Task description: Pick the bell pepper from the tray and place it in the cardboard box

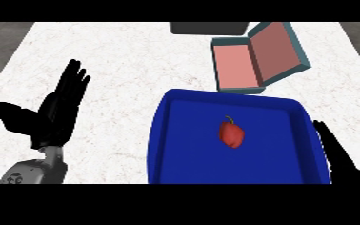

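A red pepper (232,134) with a short stem lies near the middle of a blue tray (175,148), touched by neither hand. The tray sits on a pale, marbled worktop (126,62), toward its near right part. Just beyond the tray's far edge stands the box (243,66), its teal outer walls and pinkish inside showing, its lid thrown open and tilted to the right; the box's near corner comes right up to the tray's far rim, though whether they touch cannot be told. At the worktop's far edge, just left of the box, lies a dark grey object (209,27), only partly in view. The left hand (60,109) shows at the left, over bare worktop well apart from the tray, fingers straight and pointing up, thumb spread outward, holding nothing; its grey forearm (35,171) enters from the lower left corner. The right hand (337,152) shows at the right edge just beside the tray's right rim, fingers straight and holding nothing.
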You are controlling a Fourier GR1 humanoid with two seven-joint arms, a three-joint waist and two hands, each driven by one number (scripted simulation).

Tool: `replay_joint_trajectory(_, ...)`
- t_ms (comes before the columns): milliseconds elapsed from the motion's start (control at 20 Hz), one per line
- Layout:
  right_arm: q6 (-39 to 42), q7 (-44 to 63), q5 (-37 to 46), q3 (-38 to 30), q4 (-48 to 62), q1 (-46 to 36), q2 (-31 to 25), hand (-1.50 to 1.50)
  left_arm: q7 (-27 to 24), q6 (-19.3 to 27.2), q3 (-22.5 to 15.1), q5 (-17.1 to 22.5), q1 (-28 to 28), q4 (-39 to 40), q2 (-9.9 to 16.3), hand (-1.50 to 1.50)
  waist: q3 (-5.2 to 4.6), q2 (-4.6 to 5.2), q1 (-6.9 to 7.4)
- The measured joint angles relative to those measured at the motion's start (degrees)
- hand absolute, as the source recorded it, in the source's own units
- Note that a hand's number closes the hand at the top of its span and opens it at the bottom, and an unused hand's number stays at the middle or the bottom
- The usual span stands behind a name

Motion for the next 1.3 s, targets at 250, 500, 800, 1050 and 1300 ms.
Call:
replay_joint_trajectory(250, 4.84, 5.00, 7.58, 4.88, 3.44, -9.39, 7.59, -1.50, -0.13, -0.46, 0.12, -0.16, 0.54, 0.02, -0.17, 0.00, 0.09, -0.14, -0.03)
replay_joint_trajectory(500, 8.19, 6.79, 12.82, 6.63, 7.63, -13.62, 15.45, -1.50, 0.10, -0.45, 1.17, 0.03, 0.18, 0.07, -0.28, 0.00, 0.19, -0.22, -0.55)
replay_joint_trajectory(800, 10.54, 6.12, 17.00, 6.82, 13.43, -15.50, 23.37, -1.50, -0.70, -0.47, 1.64, -0.50, 0.05, 1.16, -1.20, 0.00, 0.28, -0.23, -1.01)
replay_joint_trajectory(1050, 11.05, 5.46, 20.15, 5.81, 17.80, -17.40, 26.63, -1.50, -0.25, -1.10, 2.25, -0.60, 0.37, 0.82, -1.21, 0.00, 0.34, -0.25, -1.08)
replay_joint_trajectory(1300, 11.16, 4.88, 20.17, 4.92, 19.59, -17.70, 27.70, -1.50, 0.37, -1.31, 2.46, -1.28, 0.30, 0.28, -1.49, 0.00, 0.36, -0.28, -1.18)
